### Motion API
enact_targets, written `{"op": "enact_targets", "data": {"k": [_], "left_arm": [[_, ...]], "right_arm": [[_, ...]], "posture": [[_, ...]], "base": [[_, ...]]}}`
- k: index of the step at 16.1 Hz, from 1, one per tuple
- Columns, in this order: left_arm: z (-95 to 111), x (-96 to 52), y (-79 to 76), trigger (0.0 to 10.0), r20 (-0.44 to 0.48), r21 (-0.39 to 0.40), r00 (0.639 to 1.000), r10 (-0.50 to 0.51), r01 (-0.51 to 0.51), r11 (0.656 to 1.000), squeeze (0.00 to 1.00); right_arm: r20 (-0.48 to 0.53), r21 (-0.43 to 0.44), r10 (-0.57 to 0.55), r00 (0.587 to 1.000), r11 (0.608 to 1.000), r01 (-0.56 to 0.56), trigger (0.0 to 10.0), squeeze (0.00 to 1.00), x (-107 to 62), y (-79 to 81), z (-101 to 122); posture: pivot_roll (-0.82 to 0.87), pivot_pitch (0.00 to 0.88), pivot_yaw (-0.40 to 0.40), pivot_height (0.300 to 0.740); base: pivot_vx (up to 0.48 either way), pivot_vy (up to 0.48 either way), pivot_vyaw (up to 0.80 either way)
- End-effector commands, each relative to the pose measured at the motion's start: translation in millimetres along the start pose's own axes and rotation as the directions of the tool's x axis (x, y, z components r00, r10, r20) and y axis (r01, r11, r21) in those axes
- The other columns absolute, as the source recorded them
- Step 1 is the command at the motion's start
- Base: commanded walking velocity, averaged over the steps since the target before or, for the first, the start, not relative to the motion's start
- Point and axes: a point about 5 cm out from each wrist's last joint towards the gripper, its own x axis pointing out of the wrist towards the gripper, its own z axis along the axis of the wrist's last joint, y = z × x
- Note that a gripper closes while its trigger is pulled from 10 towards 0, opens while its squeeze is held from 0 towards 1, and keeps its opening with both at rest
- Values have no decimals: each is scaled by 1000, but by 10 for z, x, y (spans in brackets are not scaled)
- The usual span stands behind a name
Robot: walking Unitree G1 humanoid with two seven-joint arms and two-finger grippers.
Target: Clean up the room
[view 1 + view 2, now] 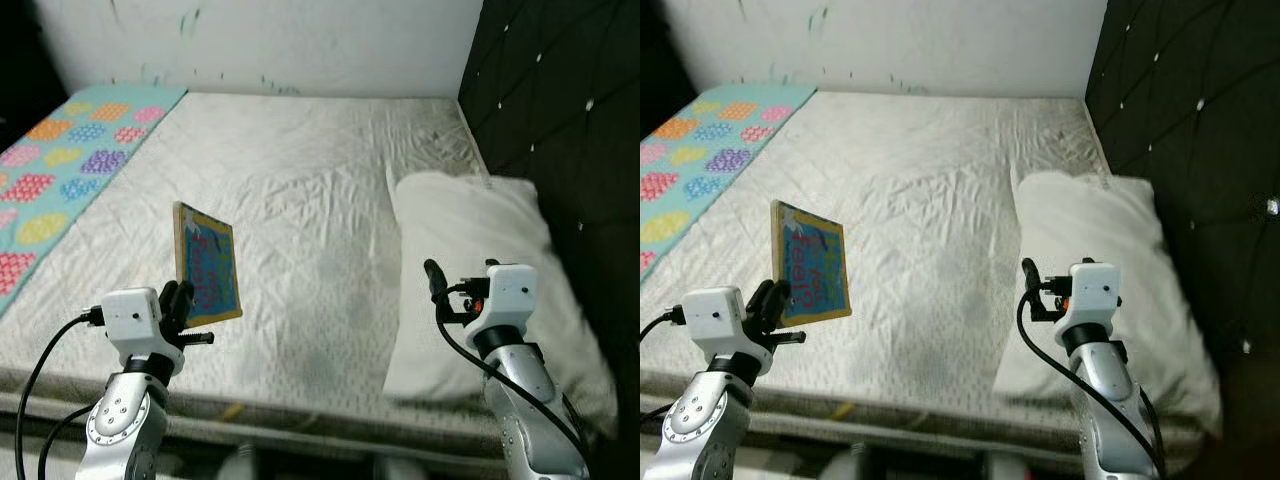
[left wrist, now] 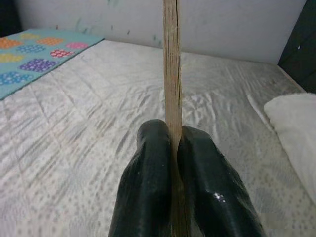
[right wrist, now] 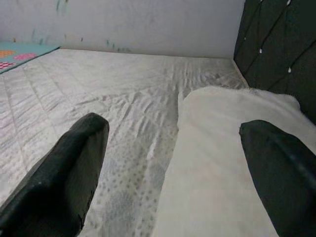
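A thin picture book [image 1: 207, 263] with a blue cover, yellow border and pink letters stands upright in the air over the front left of the bed. My left gripper [image 1: 178, 300] is shut on its lower edge. In the left wrist view both black fingers [image 2: 148, 168] pinch the book from either side. My right gripper [image 1: 460, 283] hangs open over the front left edge of a white pillow [image 1: 470, 230], with nothing between its fingers [image 3: 74, 163].
The bed's pale quilted mattress [image 1: 300, 180] spreads ahead to a white wall [image 1: 300, 40]. A turquoise blanket with coloured dot patches [image 1: 60, 170] lies along the left side. A black tufted headboard [image 1: 560, 110] rises on the right behind the pillow.
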Motion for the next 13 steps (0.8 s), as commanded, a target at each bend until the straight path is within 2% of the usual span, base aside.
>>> {"op": "enact_targets", "data": {"k": [1,11,13], "left_arm": [[83,24,-5,10000,41,5,999,-6,6,1000,0],[136,24,-63,10000,81,-15,995,-54,55,998,0],[138,20,-73,10000,84,-14,995,-62,63,998,0]], "right_arm": [[5,6,13,1000,1000,-13,10000,0,0,18,8],[12,-12,36,999,999,-35,10000,0,29,36,10],[12,-13,37,999,999,-37,10000,0,32,36,6]], "posture": [[-197,47,40,626],[-197,49,39,626],[-194,53,36,626]], "base": [[0,0,0],[0,0,0],[289,0,0]]}}
